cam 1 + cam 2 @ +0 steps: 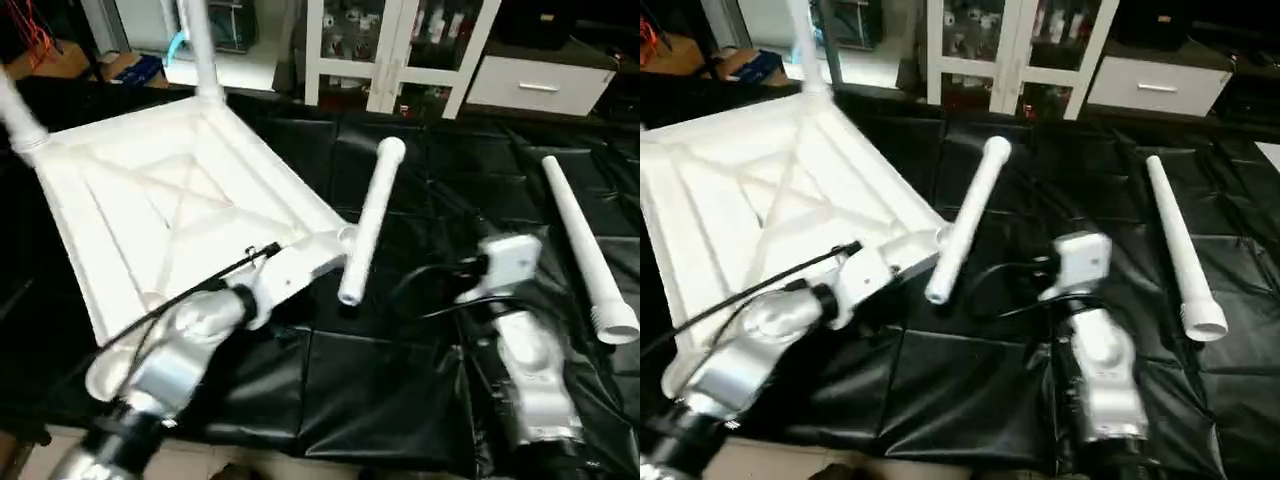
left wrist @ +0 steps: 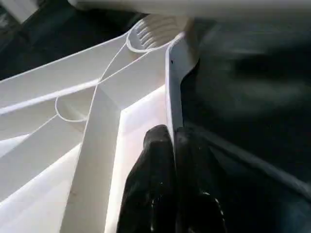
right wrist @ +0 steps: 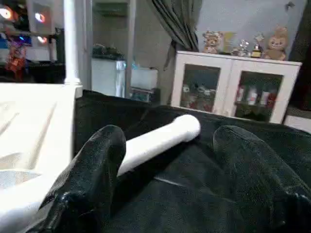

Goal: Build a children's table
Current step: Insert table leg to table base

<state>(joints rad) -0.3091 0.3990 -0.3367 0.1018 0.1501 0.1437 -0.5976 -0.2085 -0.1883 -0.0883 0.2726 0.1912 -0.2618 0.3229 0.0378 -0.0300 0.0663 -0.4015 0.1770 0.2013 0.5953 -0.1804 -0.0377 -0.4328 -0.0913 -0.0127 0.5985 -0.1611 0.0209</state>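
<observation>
Jaws: left gripper (image 2: 172,145) is pinched tight on the side wall of the table top (image 1: 150,200), one finger inside the rim and one outside, near a corner socket (image 2: 150,31). Right gripper (image 3: 170,160) stands wide apart, holding nothing.

Top lies ribbed side up on the black-covered worktop (image 1: 380,400), at the robot's left. Two legs already stand in its far corners: one (image 1: 200,45) at the back, one (image 1: 18,118) at the far left. A third leg (image 1: 370,220) lies loose just beside the top's right corner, its near end close to the clamped rim. In the right wrist view this leg sits ahead of the open jaws, between the two fingers but apparently beyond their tips; contact cannot be confirmed. Fourth leg (image 1: 585,245) lies well apart, far right.

Risks, as judged:
- The thin rim could slip out of the narrow pinch if the top is tilted or dragged.
- The round tube may roll on the slick black sheet if nudged off-centre by one finger.
- Shifting the top could knock the loose leg away.
</observation>
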